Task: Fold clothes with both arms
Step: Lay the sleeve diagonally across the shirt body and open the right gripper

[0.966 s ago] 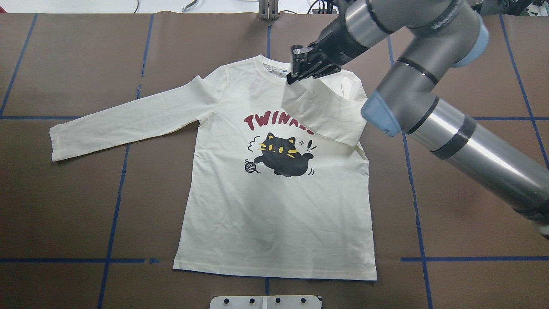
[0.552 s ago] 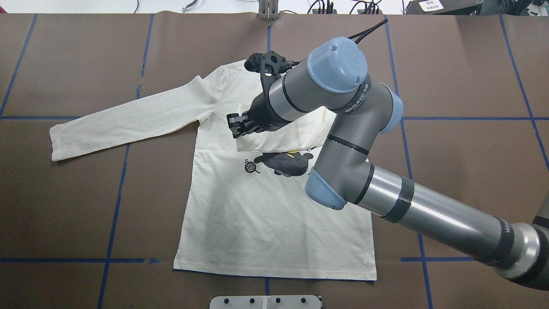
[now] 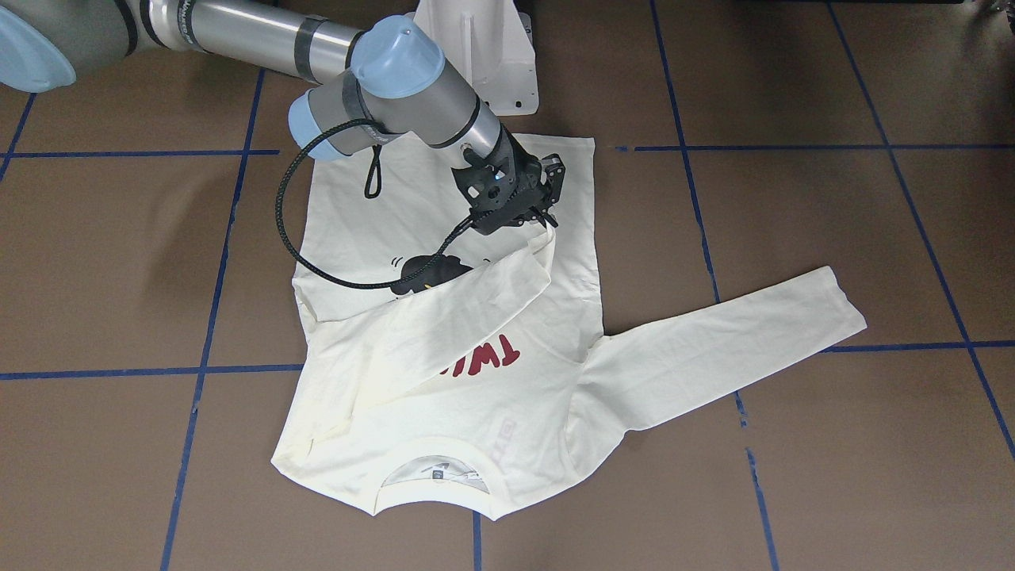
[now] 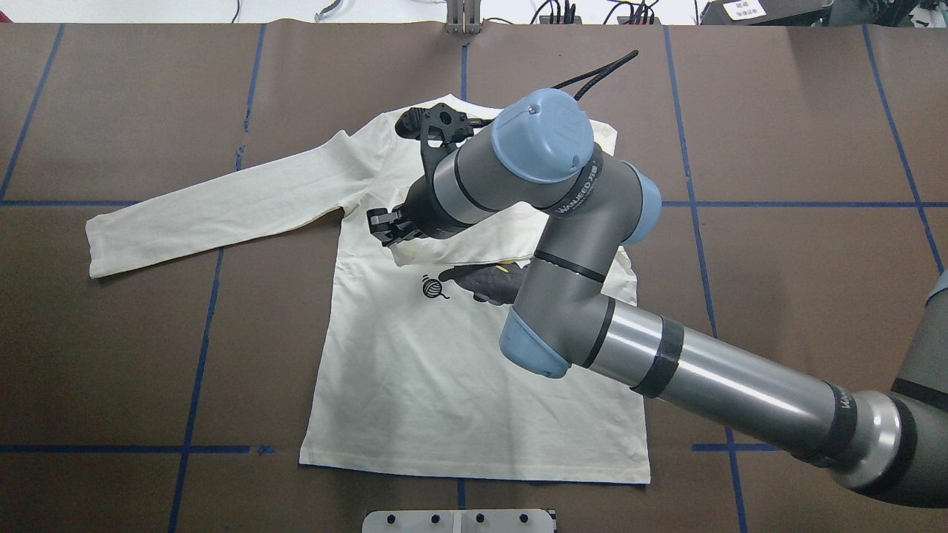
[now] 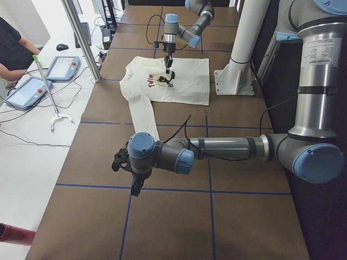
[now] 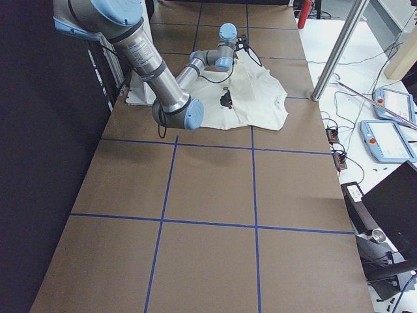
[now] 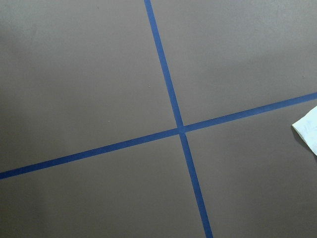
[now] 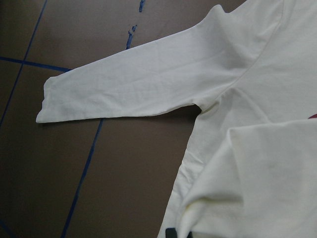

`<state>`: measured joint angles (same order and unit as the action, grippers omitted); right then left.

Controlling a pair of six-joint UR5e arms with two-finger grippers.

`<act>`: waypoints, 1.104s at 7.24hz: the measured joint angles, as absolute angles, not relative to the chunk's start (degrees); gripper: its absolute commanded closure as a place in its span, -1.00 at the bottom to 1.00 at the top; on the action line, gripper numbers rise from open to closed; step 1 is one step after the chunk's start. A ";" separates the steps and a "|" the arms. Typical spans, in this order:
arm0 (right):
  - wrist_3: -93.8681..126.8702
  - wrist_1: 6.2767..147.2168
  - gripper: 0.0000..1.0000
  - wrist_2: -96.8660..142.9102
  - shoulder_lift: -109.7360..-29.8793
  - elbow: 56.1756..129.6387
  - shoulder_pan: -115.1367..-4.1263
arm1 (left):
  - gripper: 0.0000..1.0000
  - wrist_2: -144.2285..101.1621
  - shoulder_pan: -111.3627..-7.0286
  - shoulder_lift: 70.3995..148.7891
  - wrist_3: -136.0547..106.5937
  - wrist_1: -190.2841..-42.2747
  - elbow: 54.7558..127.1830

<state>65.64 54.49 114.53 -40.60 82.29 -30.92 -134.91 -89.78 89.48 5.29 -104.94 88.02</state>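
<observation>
Gripping the sleeve of the T-shirt, the right hand hangs over the shirt's body.

Brown table with blue tape lines; white pedestal.

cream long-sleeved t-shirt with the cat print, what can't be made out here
On the cream long-sleeved T-shirt:
1. Red lettering: front-facing view shows only "TWI", its folded-over sleeve covers the rest; overhead, the grey right arm hides it all.
2. Black cat print: partly under the folded sleeve and that arm overhead, under the sleeve front-facing.
3. Left gripper: only in the exterior left view, small and dark; open or shut unclear.
</observation>
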 measured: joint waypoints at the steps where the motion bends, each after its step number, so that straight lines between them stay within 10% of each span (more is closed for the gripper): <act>1: 65.60 54.45 -0.58 113.49 -40.19 81.98 -30.07 | -0.99 -134.91 -89.78 89.52 5.27 -104.94 87.77; 2: 65.52 54.46 -1.00 111.86 -39.95 81.85 -28.84 | -0.99 -134.91 -89.78 89.60 5.27 -104.94 87.66; 8: 65.61 57.70 -1.00 94.02 -35.69 78.43 -19.78 | -0.99 -134.64 -89.53 90.48 3.09 -105.86 87.85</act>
